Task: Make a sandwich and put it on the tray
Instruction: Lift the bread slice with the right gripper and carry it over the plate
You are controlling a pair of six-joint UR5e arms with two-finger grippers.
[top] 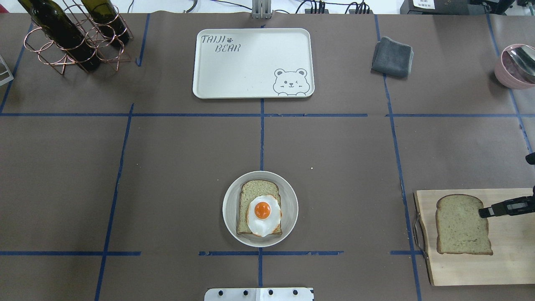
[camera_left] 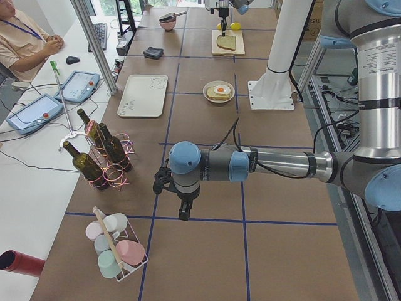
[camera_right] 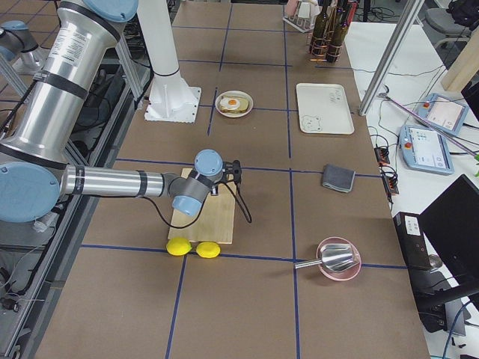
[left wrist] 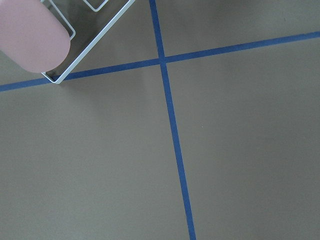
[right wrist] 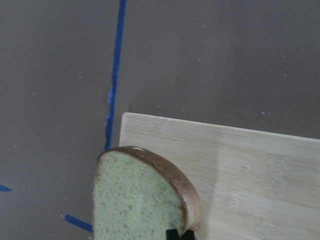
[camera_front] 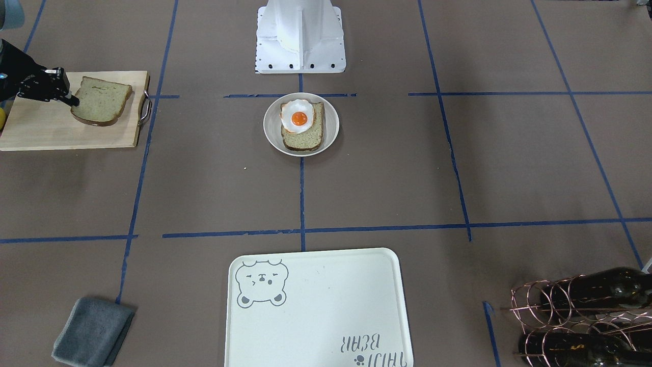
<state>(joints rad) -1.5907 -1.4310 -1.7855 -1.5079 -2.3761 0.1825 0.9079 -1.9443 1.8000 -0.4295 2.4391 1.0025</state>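
One bread slice (top: pixel 255 190) lies on a small round white plate (top: pixel 228 209) at the table's middle, with the fried egg (top: pixel 263 213) on top of it; it also shows in the front view (camera_front: pixel 302 140), as does the egg (camera_front: pixel 298 116). The second slice (top: pixel 459 225) is in the air above the wooden cutting board (top: pixel 510 259). My right gripper (top: pixel 482 212) is shut on that slice's edge, and the right wrist view shows the slice (right wrist: pixel 135 200) at its fingertips (right wrist: pixel 172 234). The bear tray (top: pixel 250 67) holds nothing. My left gripper (camera_left: pixel 183 216) hangs far off over bare table; I cannot tell its state.
A wire rack with dark bottles (top: pixel 71 35) stands at the far left. A grey folded cloth (top: pixel 392 56) and a pink bowl (top: pixel 514 67) are at the far right. Two lemons (camera_right: pixel 193 247) lie beside the board. A cup rack (camera_left: pixel 116 248) stands near the left gripper.
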